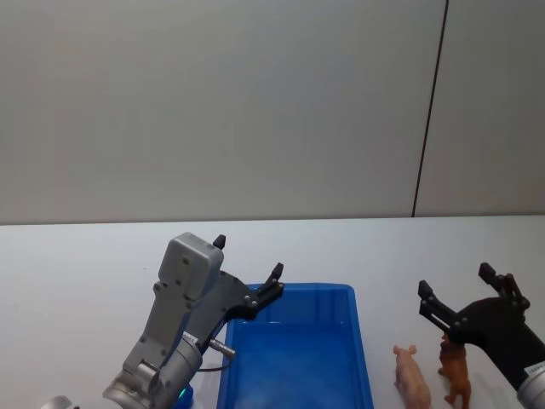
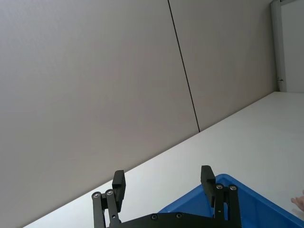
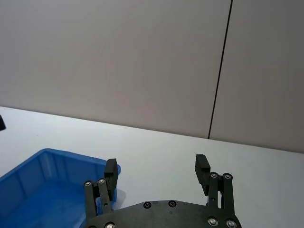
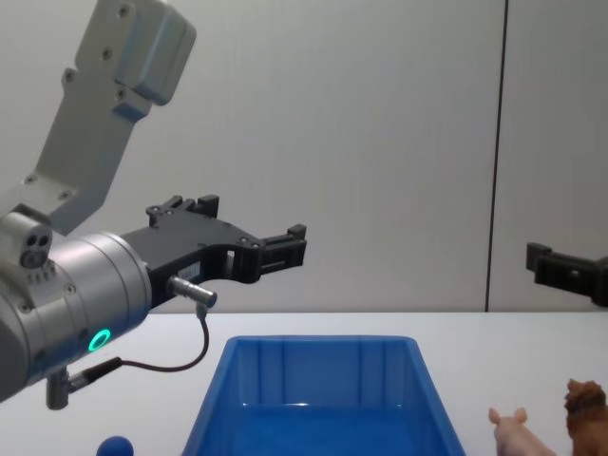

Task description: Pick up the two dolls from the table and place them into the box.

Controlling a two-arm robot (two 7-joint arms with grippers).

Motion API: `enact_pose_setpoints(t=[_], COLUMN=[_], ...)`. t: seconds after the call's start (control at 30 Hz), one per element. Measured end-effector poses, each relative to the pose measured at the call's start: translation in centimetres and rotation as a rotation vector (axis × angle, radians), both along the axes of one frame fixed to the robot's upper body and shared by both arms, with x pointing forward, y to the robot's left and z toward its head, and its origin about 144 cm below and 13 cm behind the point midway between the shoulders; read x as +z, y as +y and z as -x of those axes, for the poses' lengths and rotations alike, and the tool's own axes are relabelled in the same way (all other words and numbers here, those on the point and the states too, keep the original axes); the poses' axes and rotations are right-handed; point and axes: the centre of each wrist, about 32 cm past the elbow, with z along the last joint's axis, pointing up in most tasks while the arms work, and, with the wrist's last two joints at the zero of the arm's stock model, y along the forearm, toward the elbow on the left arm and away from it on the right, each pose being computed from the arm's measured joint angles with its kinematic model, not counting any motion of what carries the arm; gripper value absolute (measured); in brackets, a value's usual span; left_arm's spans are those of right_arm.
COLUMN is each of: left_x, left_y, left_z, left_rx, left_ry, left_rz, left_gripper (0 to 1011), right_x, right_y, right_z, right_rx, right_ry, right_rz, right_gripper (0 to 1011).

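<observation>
- Where the chest view's lower edge cuts it off, a small blue ball (image 4: 116,446) shows just its top, at the far left on the white table (image 1: 85,273).
- Next, the left gripper (image 1: 248,256) hangs over the left rim of the blue box (image 1: 315,289), fingers spread and empty.
- The box's near end is cropped away.
- Just right of the box, the pink pig (image 1: 412,375) stands on the table.
- Beside it, the brown lion (image 1: 456,371) has its head partly masked by the right gripper (image 1: 455,279), which hovers above with fingers apart, holding nothing.
</observation>
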Motion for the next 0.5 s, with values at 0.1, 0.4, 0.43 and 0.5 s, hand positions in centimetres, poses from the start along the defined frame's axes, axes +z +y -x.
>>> enact_pose_setpoints(t=[0.1, 0.4, 0.43, 0.5], left_x=[0.0, 0.0, 0.0, 0.0], left_y=[0.0, 0.0, 0.0, 0.0], left_z=[0.0, 0.0, 0.0, 0.0], left_rx=[0.0, 0.0, 0.0, 0.0], left_ry=[0.0, 0.0, 0.0, 0.0], left_rz=[0.0, 0.0, 0.0, 0.0], left_gripper=[1001, 1001, 1001, 1001], right_x=[0.0, -0.2, -0.2, -0.3], right_y=[0.2, 0.6, 0.6, 0.6], right_z=[0.1, 0.8, 0.9, 1.1], right_rx=[-0.019, -0.098, -0.108, -0.119], right_ry=[0.014, 0.093, 0.108, 0.124], right_rz=[0.006, 0.036, 0.041, 0.046], right_gripper=[1001, 1001, 1001, 1001])
